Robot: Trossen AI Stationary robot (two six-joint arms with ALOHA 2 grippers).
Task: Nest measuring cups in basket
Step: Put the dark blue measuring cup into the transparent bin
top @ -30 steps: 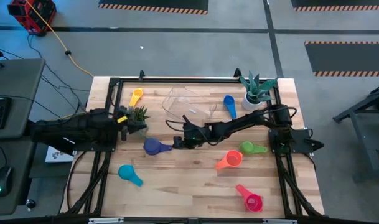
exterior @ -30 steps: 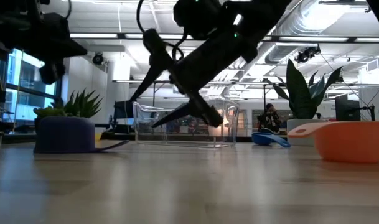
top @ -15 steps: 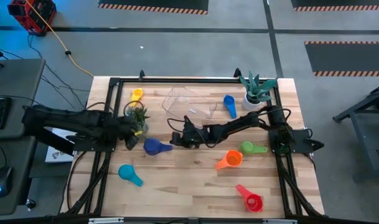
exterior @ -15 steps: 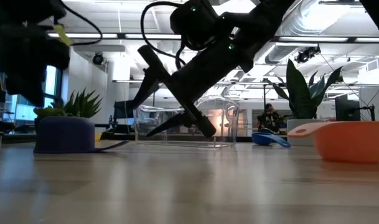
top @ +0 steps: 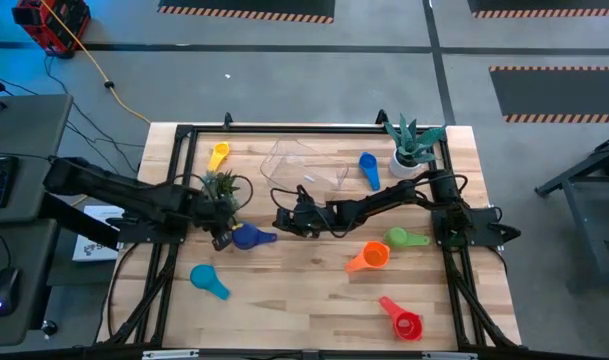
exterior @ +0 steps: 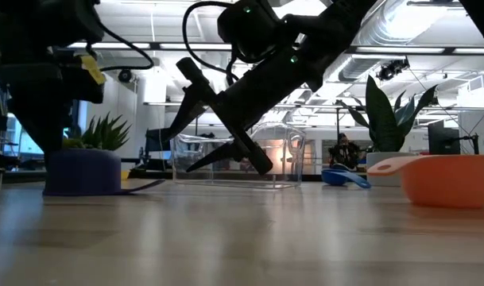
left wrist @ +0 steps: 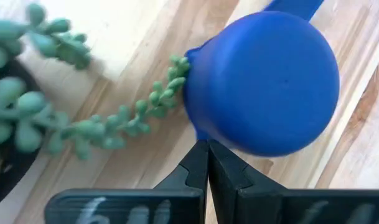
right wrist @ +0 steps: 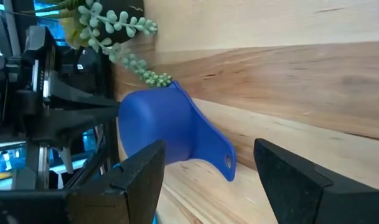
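Right now the dark blue measuring cup [top: 245,236] lies upside down on the counter [top: 304,300] between my claws, handle toward the right claw [top: 284,222], whose fingers stand apart. My left claw [top: 220,240], pinched together, touches its far side. Behind, the clear basket [top: 302,164] looks empty.

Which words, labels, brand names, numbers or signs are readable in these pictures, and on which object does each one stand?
No text can be read in any view.
Pale marks on the left hand's dark body, left wrist view: too blurred to read.
Yellow tag on the left arm, low view: no readable text.
The dark blue measuring cup and the basket show no lettering.
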